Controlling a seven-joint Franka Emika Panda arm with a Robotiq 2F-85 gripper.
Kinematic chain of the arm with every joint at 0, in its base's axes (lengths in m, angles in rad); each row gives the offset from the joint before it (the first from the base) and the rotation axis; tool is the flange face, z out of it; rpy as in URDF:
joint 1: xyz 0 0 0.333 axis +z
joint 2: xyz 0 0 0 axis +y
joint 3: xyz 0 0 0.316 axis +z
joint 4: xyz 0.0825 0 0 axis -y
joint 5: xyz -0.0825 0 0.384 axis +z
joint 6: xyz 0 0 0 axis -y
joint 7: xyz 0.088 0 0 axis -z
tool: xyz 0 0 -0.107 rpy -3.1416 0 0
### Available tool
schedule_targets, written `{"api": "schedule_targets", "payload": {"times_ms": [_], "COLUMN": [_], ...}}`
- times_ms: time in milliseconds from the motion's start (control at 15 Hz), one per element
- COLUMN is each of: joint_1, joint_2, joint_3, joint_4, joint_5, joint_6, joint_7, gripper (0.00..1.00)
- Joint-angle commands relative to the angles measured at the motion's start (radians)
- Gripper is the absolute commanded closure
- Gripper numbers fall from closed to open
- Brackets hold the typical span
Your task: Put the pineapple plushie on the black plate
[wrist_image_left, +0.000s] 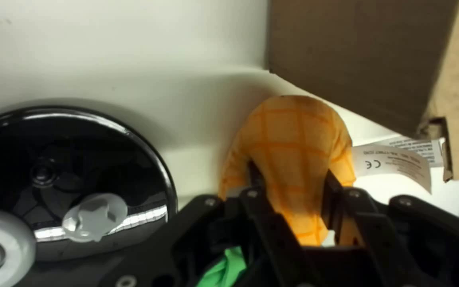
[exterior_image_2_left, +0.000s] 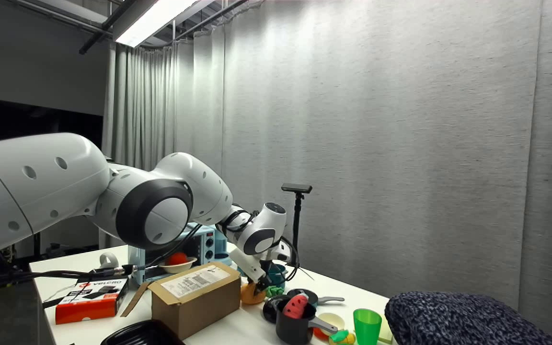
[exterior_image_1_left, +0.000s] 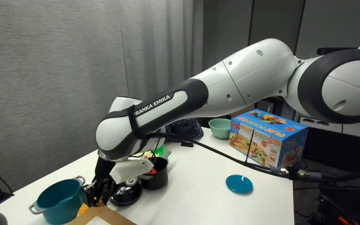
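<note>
- Evidently, the end effector point(wrist_image_left: 293, 177) pinches the pineapple plushie point(wrist_image_left: 287, 137); softness could cause slipping.
- Carried low, it may bump the black plate point(wrist_image_left: 98, 167), wrist-view nine o'clock.

The pineapple plushie point(wrist_image_left: 291, 147) was coloured orange, crossed by a deeper orange grid, its tuft point(wrist_image_left: 227, 267) green; the plate point(wrist_image_left: 94, 147) was coloured black, the pot point(exterior_image_1_left: 59, 211) teal, the surface point(exterior_image_1_left: 205, 200) white.

In an exterior view you've got "FRANKA EMIKA" on your arm point(exterior_image_1_left: 242, 79), "PLAY FOOD SET" on the blue box point(exterior_image_1_left: 266, 139), top and front. "VELCRO" on the red-and-white box point(exterior_image_2_left: 93, 301), also in an exterior view. Wrist view: "CE" on the white tag point(wrist_image_left: 395, 164) touching the pineapple plushie point(wrist_image_left: 293, 147); other print too blurred.
</note>
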State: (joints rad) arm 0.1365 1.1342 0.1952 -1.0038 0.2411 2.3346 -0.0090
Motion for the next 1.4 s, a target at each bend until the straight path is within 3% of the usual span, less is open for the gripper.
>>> {"api": "schedule_targets", "payload": {"times_ms": [0,467,867,933,1200,1267,1333], "joint_1": [0.013,0.001,0.002,0.001,0.000,-0.004,-0.002], "joint_2": [0.042,-0.058,-0.119,-0.111,-0.124,-0.130,-0.147], "joint_3": [-0.010,-0.033,-0.092,-0.082,-0.089,-0.087,-0.091], "joint_4": [0.102,0.161,0.195,0.172,0.174,0.175,0.161], "joint_5": [-0.028,-0.099,-0.155,-0.138,-0.138,-0.135,-0.143], "joint_6": [-0.064,-0.371,-0.383,-0.369,-0.369,-0.386,-0.399], "joint_7": [0.015,-0.023,0.003,-0.007,-0.006,-0.008,-0.010], "gripper": [0.97,0.98,0.97,0.89,0.89,0.97,0.97]}}
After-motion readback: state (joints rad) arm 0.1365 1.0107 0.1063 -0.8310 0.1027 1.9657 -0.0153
